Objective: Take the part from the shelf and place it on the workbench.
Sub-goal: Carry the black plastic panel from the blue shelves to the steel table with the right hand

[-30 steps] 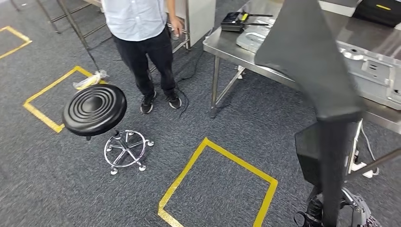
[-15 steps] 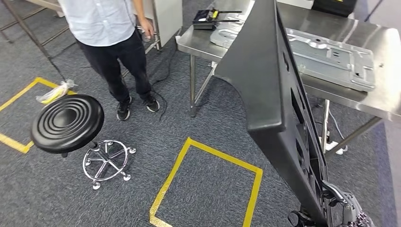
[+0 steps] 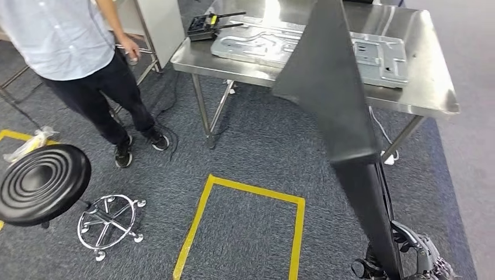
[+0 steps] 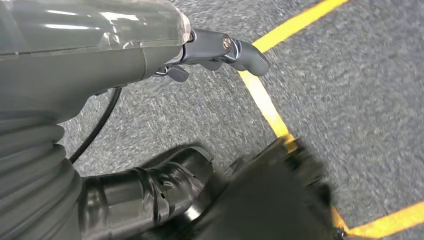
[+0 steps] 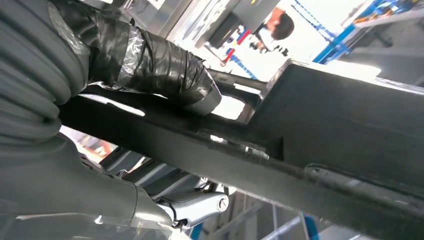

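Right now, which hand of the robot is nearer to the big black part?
Right. The right hand grips the black part itself. The left hand hangs over the carpet, holding nothing.

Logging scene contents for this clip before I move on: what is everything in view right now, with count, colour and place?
Part: 1, black panel, held upright at right in the head view, in front of the workbench.
Workbench: 1, steel, top centre to right.
Metal plate: 1, grey, lying on the workbench.
Black device with antennas: 1, on the workbench's left corner.
Stool: 1, black seat on a chrome wheeled base, lower left.
Floor tape: yellow outlines on the grey carpet, centre and left.
Plastic wrap: 1, clear and yellowish, on the floor at left.
Person: 1, light shirt, dark trousers, upper left.
Right hand: grips the part's edge.
Left hand: hangs over the carpet, fingers holding nothing.
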Robot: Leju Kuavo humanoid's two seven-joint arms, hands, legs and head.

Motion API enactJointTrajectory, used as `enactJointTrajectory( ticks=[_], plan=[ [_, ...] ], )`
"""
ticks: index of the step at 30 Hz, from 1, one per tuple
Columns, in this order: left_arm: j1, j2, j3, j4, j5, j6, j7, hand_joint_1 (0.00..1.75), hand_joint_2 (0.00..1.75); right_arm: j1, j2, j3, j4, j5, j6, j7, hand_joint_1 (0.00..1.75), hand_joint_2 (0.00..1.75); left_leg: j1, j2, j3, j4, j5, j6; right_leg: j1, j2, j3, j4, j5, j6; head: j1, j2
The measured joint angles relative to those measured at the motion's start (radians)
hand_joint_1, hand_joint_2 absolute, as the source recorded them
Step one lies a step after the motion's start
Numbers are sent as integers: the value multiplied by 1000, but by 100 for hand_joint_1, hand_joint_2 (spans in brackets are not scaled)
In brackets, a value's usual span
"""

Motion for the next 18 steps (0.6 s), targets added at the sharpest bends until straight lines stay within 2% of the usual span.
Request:
enactJointTrajectory(
  ticks=[1, 2, 3, 5, 7, 9, 11, 13, 14, 15, 16, 17, 18],
  plan=[
    [0, 0, 0, 0, 0, -1, 0, 0, 175, 0, -1, 1, 2, 1, 0, 0, 175, 175, 0, -2, -12, 16, 9, -1, 0, 14, 0, 2, 0, 0, 0, 0],
    [0, 0, 0, 0, 0, -1, 0, 0, 175, 0, -2, 1, 5, 1, 0, 0, 175, 175, 0, -3, -5, -10, 39, 0, 0, 28, 1, 4, -1, 1, 0, 0],
    [0, 0, 0, 0, 0, -1, 0, 0, 175, 0, -2, 2, 6, 2, 0, 0, 175, 175, 1, -11, 18, -69, 81, 1, 0, 42, 1, 8, -3, 3, 0, 0],
    [1, 0, 0, 0, 0, -1, 1, 0, 175, 0, -3, 3, 9, 2, 0, 0, 175, 175, 4, -50, 67, -192, 136, 7, 1, 67, -3, 18, -7, 10, 0, 0],
    [1, 1, 0, 0, 0, -2, 1, 0, 175, 0, -4, 5, 10, 5, 0, 0, 175, 175, 3, -72, 84, -237, 144, 15, 1, 85, -11, 25, -8, 20, 0, 0],
    [-2, 2, 0, 0, 0, -1, 4, 0, 175, 1, -7, 8, 12, 8, 0, 0, 175, 175, 1, -53, 87, -244, 150, 28, -2, 93, -16, 25, -6, 33, 0, 0],
    [-2, 2, -1, 0, 0, -1, 8, 0, 175, 1, -12, 11, 15, 9, 0, 0, 175, 175, 3, -33, 91, -255, 158, 42, -1, 51, -32, 58, -29, 44, 2, 0],
    [0, 1, -2, 0, 0, -1, 12, 0, 175, -2, -21, 18, 20, 6, 0, 0, 175, 175, 4, -13, 92, -259, 160, 49, -1, -4, -82, 164, -89, 51, 4, 0],
    [3, 1, -4, 0, 0, -2, 15, 0, 175, -3, -26, 23, 23, 5, 0, 0, 175, 175, 4, -2, 91, -259, 159, 50, -3, -14, -115, 229, -117, 55, 4, 0],
    [4, 2, -7, 0, 0, -3, 19, 0, 175, -3, -31, 27, 27, 3, 0, 0, 175, 175, 4, 8, 91, -258, 158, 50, -6, -19, -139, 277, -132, 58, 4, 0],
    [6, 2, -11, 0, 0, -5, 22, 0, 175, -3, -36, 30, 29, 2, 0, 0, 175, 175, 4, 17, 92, -258, 157, 49, -9, -21, -146, 290, -125, 60, 4, 0],
    [5, 2, -15, 0, 0, -7, 24, 0, 175, -3, -40, 34, 32, 1, 0, 0, 175, 175, 4, 25, 94, -258, 155, 47, -11, -24, -131, 263, -101, 60, 4, 0],
    [5, 2, -19, 0, 0, -8, 24, 0, 175, -3, -43, 37, 33, 0, 0, 0, 175, 175, 4, 30, 98, -258, 152, 44, -13, -30, -97, 198, -64, 59, 4, 0]
  ],
)
